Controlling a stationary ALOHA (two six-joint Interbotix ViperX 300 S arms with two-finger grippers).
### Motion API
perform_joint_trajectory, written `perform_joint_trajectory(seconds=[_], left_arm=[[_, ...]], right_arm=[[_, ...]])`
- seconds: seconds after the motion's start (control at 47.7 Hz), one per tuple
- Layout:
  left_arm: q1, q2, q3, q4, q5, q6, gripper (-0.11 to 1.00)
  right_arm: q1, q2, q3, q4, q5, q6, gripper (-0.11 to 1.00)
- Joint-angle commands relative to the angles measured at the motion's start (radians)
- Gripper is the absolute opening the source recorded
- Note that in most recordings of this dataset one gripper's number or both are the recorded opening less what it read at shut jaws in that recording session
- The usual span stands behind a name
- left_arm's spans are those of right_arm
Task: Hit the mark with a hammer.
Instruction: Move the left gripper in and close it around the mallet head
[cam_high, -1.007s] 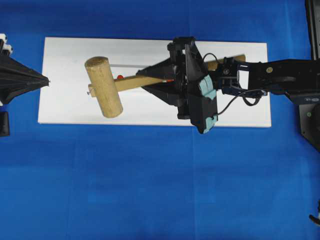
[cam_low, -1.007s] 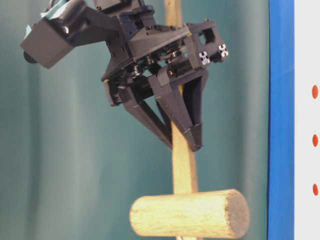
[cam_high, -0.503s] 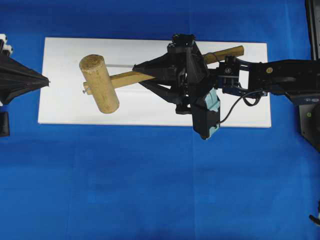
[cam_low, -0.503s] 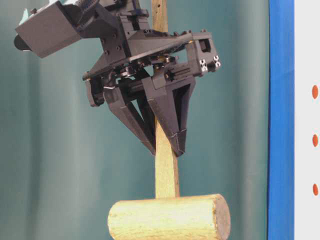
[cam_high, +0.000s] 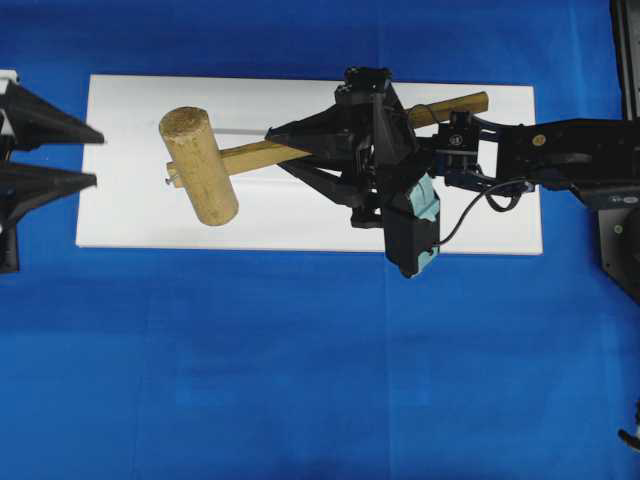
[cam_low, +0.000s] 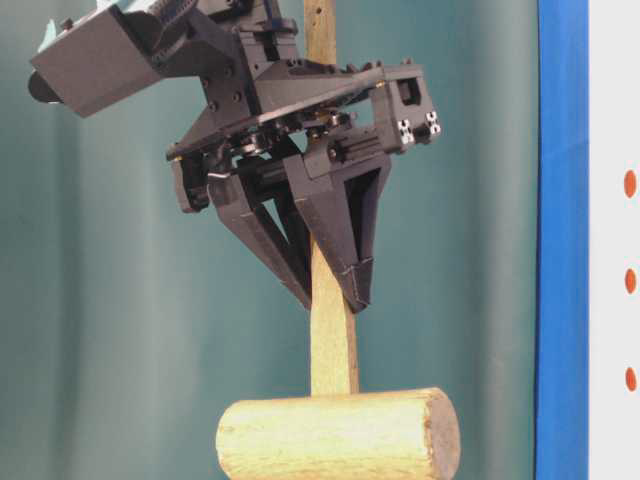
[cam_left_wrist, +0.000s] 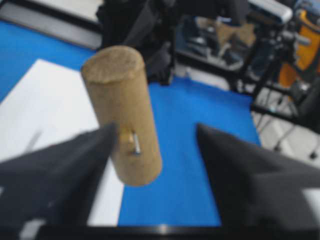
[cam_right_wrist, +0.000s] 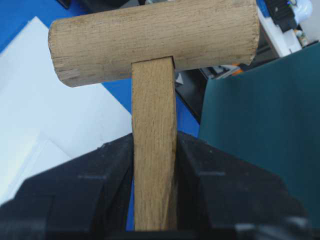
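Two grippers are showing. The right gripper (cam_high: 275, 135) is pinching the hammer (cam_high: 200, 167) by its flat handle, holding the round head up over the left end of the white board (cam_high: 300, 220). The left gripper (cam_high: 95, 157) is waiting spread wide, holding nothing, just past the board's left edge. Red marks (cam_low: 630, 183) are lying on the board, off to one side. The thin handle could be slipping or twisting between the fingers, so the heavy head might swing crooked and miss. It might also bump the left gripper.
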Motion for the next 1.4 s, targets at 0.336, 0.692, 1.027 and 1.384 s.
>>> perform_joint_trajectory(seconds=[0.336,0.692,1.027,1.384], left_arm=[[0.037,0.057,-0.008,0.000,-0.038,-0.066,0.93],[0.049,0.293,-0.061,-0.002,-0.241,-0.077,0.93],[0.051,0.505,-0.190,0.000,-0.295,-0.117,0.93],[0.057,0.569,-0.241,-0.002,-0.285,-0.144,0.92]], right_arm=[[0.000,-0.034,-0.026,0.003,-0.017,0.003,0.11],[0.002,-0.034,-0.028,0.003,-0.018,0.003,0.11],[0.000,-0.034,-0.026,0.003,-0.008,0.003,0.11],[0.000,-0.046,-0.023,0.005,0.014,0.005,0.11]])
